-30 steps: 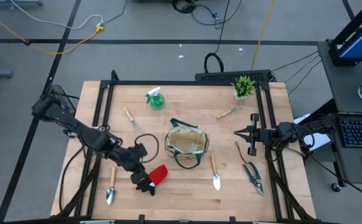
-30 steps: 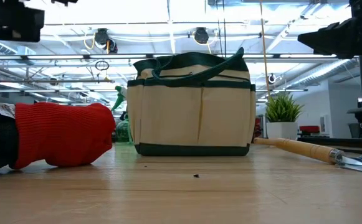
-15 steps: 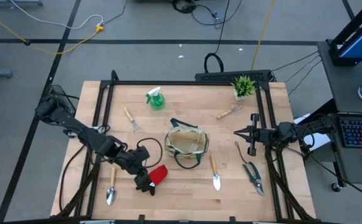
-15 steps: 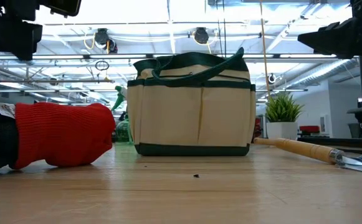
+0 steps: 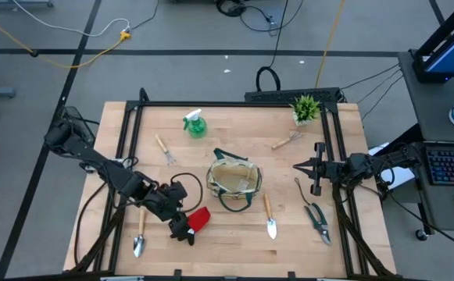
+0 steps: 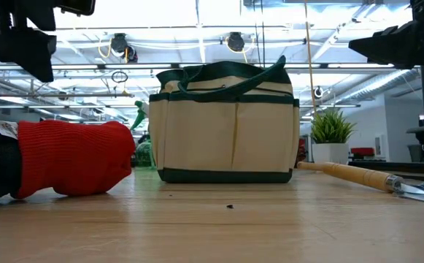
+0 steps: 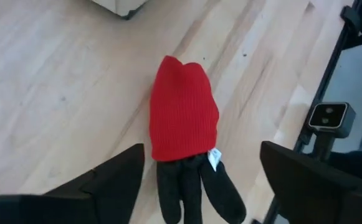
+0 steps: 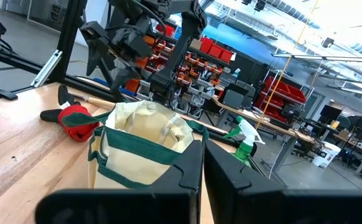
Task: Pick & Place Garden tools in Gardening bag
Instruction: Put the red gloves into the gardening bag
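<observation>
On the left half of the bench, the left gripper (image 5: 181,227) hangs above the red-black glove (image 5: 198,219), fingers (image 7: 115,180) spread wide apart and holding nothing; in the left wrist view the glove (image 7: 184,127) lies flat between the two fingers, red cuff pointing away from the gripper and black fingers toward it. A wooden-handled trowel (image 5: 140,234) lies just left of that arm, near the bench's front edge. Farther back sit a wooden-handled rake (image 5: 164,148) and the green spray bottle (image 5: 194,123), near the back edge. The gardening bag (image 5: 234,180) stands upright at the bench's middle, just right of the glove and apart from it. Right of the bag lies a second trowel (image 5: 269,216), then the green-handled pruning shears (image 5: 316,219) near the front right corner. The right gripper (image 5: 311,167) waits at the bench's right edge, its fingers (image 8: 187,165) pressed together, pointing toward the bag (image 8: 140,146).
</observation>
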`<state>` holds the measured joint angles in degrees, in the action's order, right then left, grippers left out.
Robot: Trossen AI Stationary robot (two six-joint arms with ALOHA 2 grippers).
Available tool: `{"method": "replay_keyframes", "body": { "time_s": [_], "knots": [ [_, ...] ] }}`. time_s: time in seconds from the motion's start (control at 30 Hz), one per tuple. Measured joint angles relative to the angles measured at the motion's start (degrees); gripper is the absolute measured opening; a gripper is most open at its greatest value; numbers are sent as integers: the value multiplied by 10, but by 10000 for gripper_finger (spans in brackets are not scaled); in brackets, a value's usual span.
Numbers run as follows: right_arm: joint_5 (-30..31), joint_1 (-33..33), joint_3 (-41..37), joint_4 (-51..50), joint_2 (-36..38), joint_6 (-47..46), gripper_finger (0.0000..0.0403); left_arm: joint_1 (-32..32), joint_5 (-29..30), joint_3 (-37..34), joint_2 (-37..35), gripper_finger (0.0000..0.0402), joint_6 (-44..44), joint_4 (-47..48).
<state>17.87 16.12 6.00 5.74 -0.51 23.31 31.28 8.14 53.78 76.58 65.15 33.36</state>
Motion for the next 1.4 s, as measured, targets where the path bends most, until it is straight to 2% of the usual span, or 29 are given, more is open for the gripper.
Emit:
{"method": "replay_keyframes", "body": {
  "time_s": [0.17,0.27,0.43,0.63,1.0,1.4],
  "knots": [
    [0,0,0,0,0,1,9,0,46,0,0,382,5,-5],
    [0,0,0,0,0,1,9,0,75,0,0,397,21,-5],
    [0,0,0,0,0,1,9,0,74,0,6,394,20,-27],
    [0,0,0,0,0,1,9,0,65,0,45,393,19,-81],
    [0,0,0,0,0,1,9,-1,25,-1,115,393,43,-77],
    [0,0,0,0,0,1,9,-3,22,0,132,398,41,-79]
  ]
}}
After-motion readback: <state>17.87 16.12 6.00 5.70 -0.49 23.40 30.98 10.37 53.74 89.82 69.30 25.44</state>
